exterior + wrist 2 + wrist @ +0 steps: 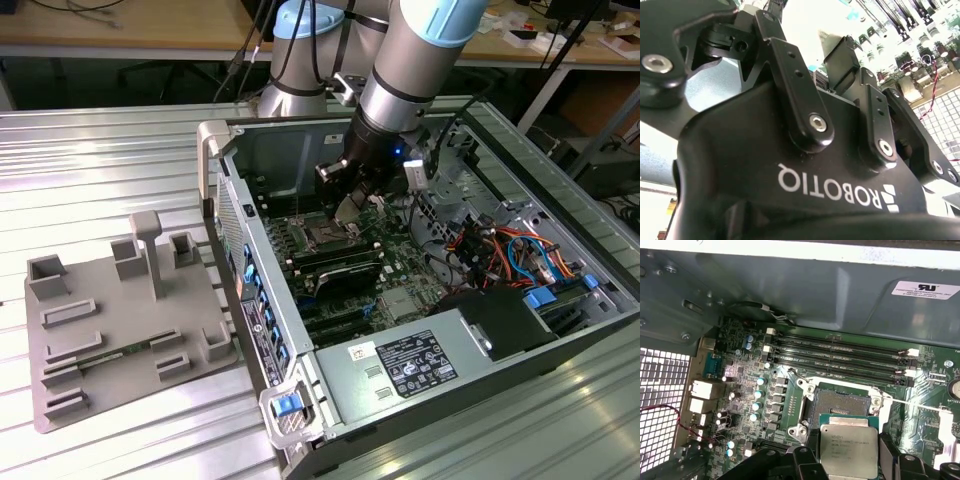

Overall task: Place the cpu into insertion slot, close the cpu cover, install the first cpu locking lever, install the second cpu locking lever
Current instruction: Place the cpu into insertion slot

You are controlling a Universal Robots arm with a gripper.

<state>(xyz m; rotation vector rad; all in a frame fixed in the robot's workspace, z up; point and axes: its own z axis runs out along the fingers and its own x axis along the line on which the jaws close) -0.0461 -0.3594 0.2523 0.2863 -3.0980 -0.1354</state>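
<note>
Showing, at eight o'clock in the exterior view, a grey tray [120, 330] lying on the ribbed table [100, 160], just beside the open case [290, 150]. Reaching down into that case from twelve o'clock, arm [420, 50] holding gripper [350, 208] close over the board [350, 270], near the case's middle. Clamping cpu [849, 449] between both fingers [888, 456], pressing on opposite edges, silvery top facing the first wrist camera. Holding the cpu tilted, just beside slot [842, 401] and partly overlapping its edge; touching or apart, cannot tell. Showing the slot's gold-brown centre uncovered inside its silver rim, with long black memory slots [840, 352] running just beyond it. Showing black linkages [800, 100] of the gripper body in the second wrist view, bright board parts behind. Sitting at five o'clock in the exterior view, grey power supply [420, 365]; tangling at three o'clock, coloured cables [500, 250], well apart from the gripper.
</note>
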